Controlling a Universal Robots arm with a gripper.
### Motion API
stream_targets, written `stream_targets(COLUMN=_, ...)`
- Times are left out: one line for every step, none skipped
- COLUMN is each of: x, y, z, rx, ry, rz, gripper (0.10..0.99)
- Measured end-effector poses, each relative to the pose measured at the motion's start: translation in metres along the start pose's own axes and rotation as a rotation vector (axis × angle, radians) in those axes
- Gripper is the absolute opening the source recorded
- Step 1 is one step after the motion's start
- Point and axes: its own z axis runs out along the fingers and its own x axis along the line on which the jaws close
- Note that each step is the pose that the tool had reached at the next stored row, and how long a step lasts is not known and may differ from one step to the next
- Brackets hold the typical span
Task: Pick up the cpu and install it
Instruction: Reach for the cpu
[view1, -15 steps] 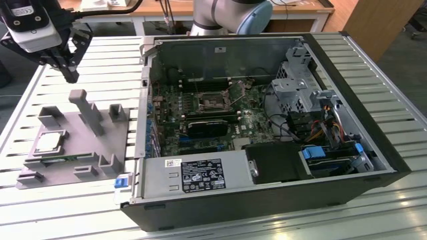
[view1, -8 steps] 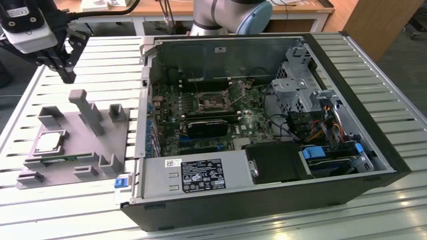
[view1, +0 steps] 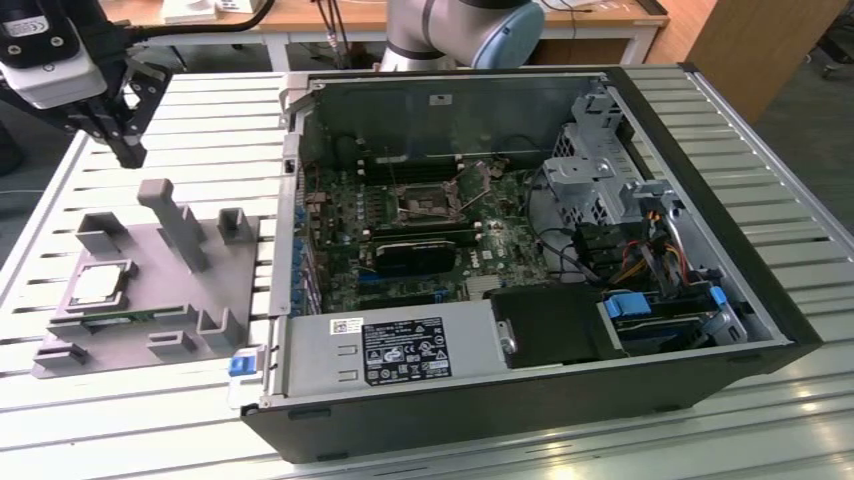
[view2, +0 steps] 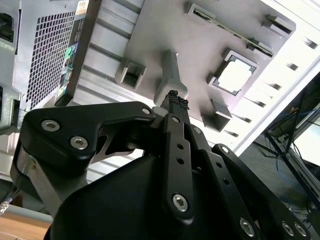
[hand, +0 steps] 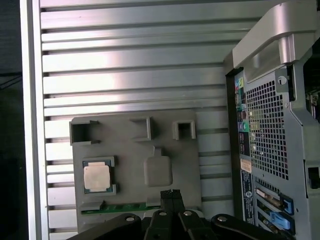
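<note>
The cpu (view1: 100, 285) is a small silver square lying flat in a pocket of the grey fixture plate (view1: 144, 262), at the exterior view's left. Both wrist views show it too, as the cpu (view2: 235, 76) and the cpu (hand: 96, 177). My gripper (view1: 130, 156) hangs above the table behind the fixture, well off the cpu. Its black fingertips (hand: 168, 193) press together with nothing between them, as at the gripper (view2: 176, 100). The black socket (view1: 424, 205) sits on the green motherboard inside the open computer case (view1: 694, 130).
A tall grey post rises from the fixture plate beside the cpu. The case's metal wall (view1: 286, 200) stands right beside the fixture. A slatted aluminium table (view1: 120, 400) carries everything; a wooden desk (view1: 441, 15) stands behind.
</note>
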Motion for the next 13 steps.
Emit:
stream_targets(x=0.0007, y=-0.0001, z=0.0001, rx=0.0, ry=0.0001, rz=0.0, gripper=0.106)
stream_targets(x=0.0014, y=-0.0001, z=0.0003, rx=0.0, ry=0.0003, rz=0.0, gripper=0.106)
stream_targets(x=0.0022, y=-0.0002, z=0.0004, rx=0.0, ry=0.0004, rz=0.0, gripper=0.106)
stream_targets(x=0.0029, y=-0.0002, z=0.0006, rx=0.0, ry=0.0006, rz=0.0, gripper=0.106)
stream_targets(x=0.0036, y=-0.0003, z=0.0007, rx=0.0, ry=0.0007, rz=0.0, gripper=0.106)
stream_targets(x=0.0043, y=-0.0004, z=0.0009, rx=0.0, ry=0.0009, rz=0.0, gripper=0.106)
stream_targets(x=0.005, y=-0.0004, z=0.0011, rx=0.0, ry=0.001, rz=0.0, gripper=0.106)
stream_targets(x=0.0055, y=-0.0005, z=0.0012, rx=0.0, ry=0.0013, rz=0.0, gripper=0.106)
stream_targets(x=0.0061, y=-0.0005, z=0.0013, rx=0.0, ry=0.0016, rz=0.0, gripper=0.106)
stream_targets(x=0.0068, y=-0.0006, z=0.0015, rx=0.0, ry=0.0018, rz=0.0, gripper=0.106)
stream_targets(x=0.0075, y=-0.0006, z=0.0017, rx=0.0, ry=0.0021, rz=0.0, gripper=0.106)
stream_targets(x=0.0079, y=-0.0007, z=0.002, rx=0.0, ry=0.0024, rz=0.0, gripper=0.106)
stream_targets(x=0.0085, y=-0.0007, z=0.0021, rx=0.0, ry=0.0028, rz=0.0, gripper=0.106)
